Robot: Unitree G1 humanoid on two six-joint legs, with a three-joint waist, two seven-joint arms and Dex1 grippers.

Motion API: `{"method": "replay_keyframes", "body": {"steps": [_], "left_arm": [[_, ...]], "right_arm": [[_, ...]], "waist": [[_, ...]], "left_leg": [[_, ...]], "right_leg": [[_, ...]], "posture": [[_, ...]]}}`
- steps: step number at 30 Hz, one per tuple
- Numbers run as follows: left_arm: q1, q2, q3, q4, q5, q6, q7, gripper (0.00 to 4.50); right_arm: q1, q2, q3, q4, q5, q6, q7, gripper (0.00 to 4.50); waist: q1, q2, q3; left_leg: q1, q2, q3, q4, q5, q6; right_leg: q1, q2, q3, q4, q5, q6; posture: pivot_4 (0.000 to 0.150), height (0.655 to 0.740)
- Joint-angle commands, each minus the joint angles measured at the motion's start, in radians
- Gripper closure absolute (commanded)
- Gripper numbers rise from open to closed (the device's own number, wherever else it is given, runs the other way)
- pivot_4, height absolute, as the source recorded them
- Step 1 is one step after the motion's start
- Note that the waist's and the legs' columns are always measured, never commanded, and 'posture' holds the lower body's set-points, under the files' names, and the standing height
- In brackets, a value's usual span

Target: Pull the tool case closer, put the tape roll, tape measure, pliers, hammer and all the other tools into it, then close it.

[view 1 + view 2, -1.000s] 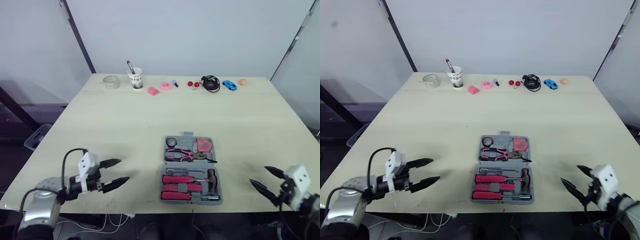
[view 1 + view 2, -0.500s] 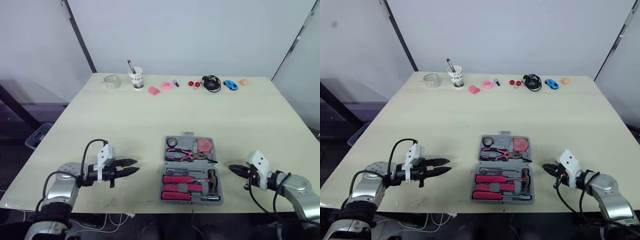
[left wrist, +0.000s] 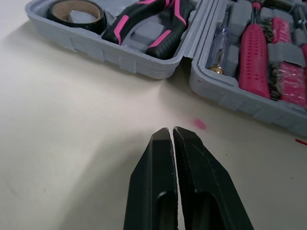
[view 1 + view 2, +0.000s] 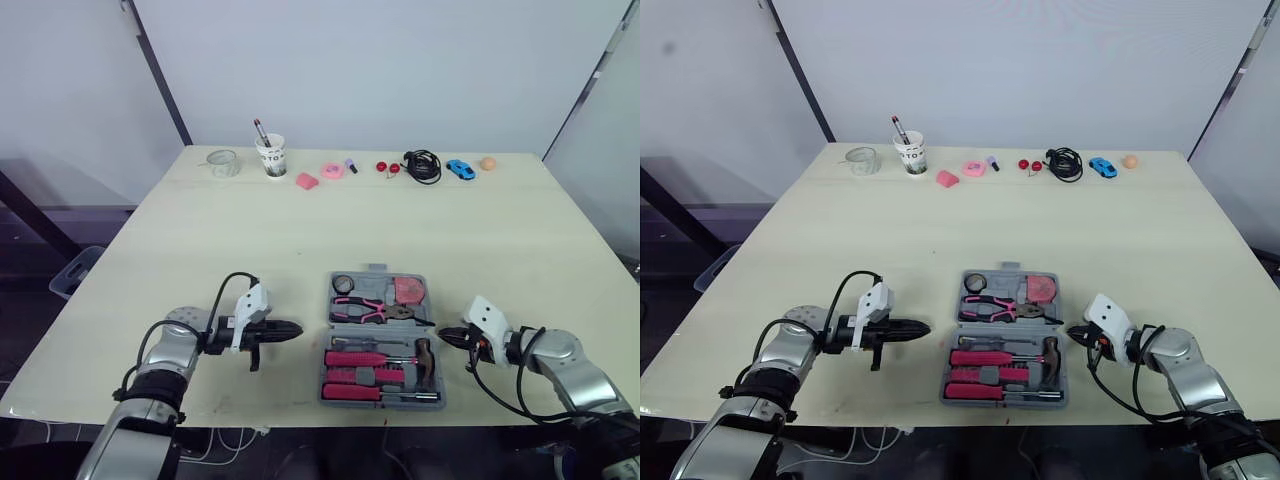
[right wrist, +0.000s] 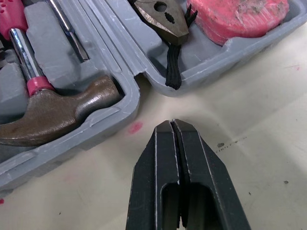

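Tool case [image 4: 376,270] lies open and flat close to the near edge of the surface [image 4: 230,240], about midway along it. It is a grey moulded shell in two hinged halves. The far half carries the dark tape roll [image 4: 343,283], the pink-and-black pliers [image 4: 365,311] and the pinkish-red tape measure [image 4: 407,290]. The near half carries the hammer [image 4: 422,352], its brownish head at the right end, and pink-handled screwdrivers [image 4: 355,358] lying in a row.

My left jaws are pressed together and hold nothing. They sit low over the surface just beside the case's left wall, pointing at the seam between the halves. My right jaws are likewise closed tight and empty, just beside the right wall by the hammer head. Neither pair touches the case. Along the far edge stands a row of small things, among them a paper cup [image 4: 271,157] and a black cable [image 4: 421,165].
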Motion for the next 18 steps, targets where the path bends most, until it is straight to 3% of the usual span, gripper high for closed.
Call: {"method": "replay_keyframes", "body": {"steps": [1,18], "left_arm": [[-0.029,-0.017,-0.011,0.029,0.014,-0.027,-0.009,4.34],[-0.094,-0.081,-0.039,0.138,0.062,-0.076,0.000,4.34]], "right_arm": [[-0.018,0.006,-0.001,-0.008,-0.004,-0.013,0.002,4.50],[-0.036,0.051,0.025,0.015,-0.033,-0.038,-0.002,4.50]], "waist": [[0.000,0.000,0.000],[0.000,0.000,0.000]], "left_leg": [[0.000,0.000,0.000,0.000,0.000,0.000],[0.000,0.000,-0.001,0.000,0.000,0.000]], "right_leg": [[0.000,0.000,0.000,0.000,0.000,0.000],[0.000,0.000,0.000,0.001,0.000,0.000]], "posture": [[0.150,0.7400],[0.150,0.7400]]}}
